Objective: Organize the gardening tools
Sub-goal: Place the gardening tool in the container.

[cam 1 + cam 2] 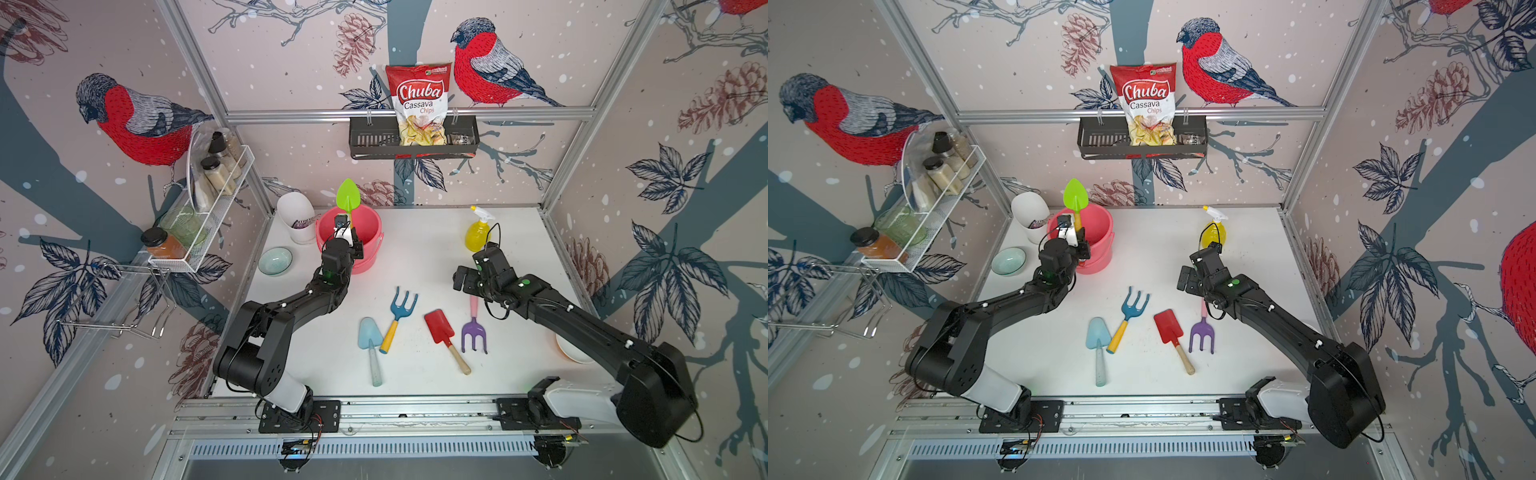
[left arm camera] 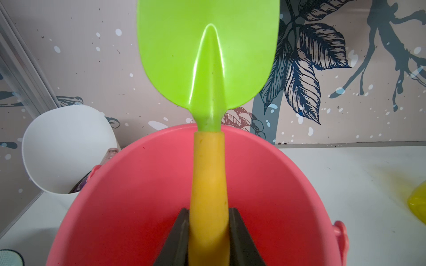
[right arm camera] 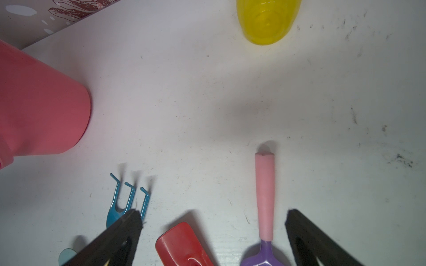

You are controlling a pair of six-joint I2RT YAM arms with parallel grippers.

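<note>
Left gripper (image 2: 209,213): jaws closed narrow on the yellow handle of the green trowel (image 1: 345,195), firm grip on both sides. Trowel upright, blade up, held over the mouth of the pink bucket (image 1: 365,257). The handle reaches down inside the bucket; cannot tell if its end touches the bottom.

Right gripper (image 3: 212,214): jaws wide apart, holding nothing. It hangs above the table (image 1: 415,249), to the right of the bucket and nearer the robot, over the pink handle of the purple fork (image 1: 473,330).

Other tools lie flat on the table, all in front of the bucket on the robot side, in a rough row. Going rightward from the bucket:
- light-blue trowel (image 1: 370,336), blade pointing toward the bucket
- blue fork (image 1: 401,309), tines toward the bucket, its yellow handle just beside the light-blue trowel's blade
- red shovel (image 1: 438,326), wooden handle pointing away from the bucket
- purple fork, tines away from the bucket

Yellow spray bottle (image 1: 478,235) stands upright well to the right of the bucket, near the back edge of the table.
</note>
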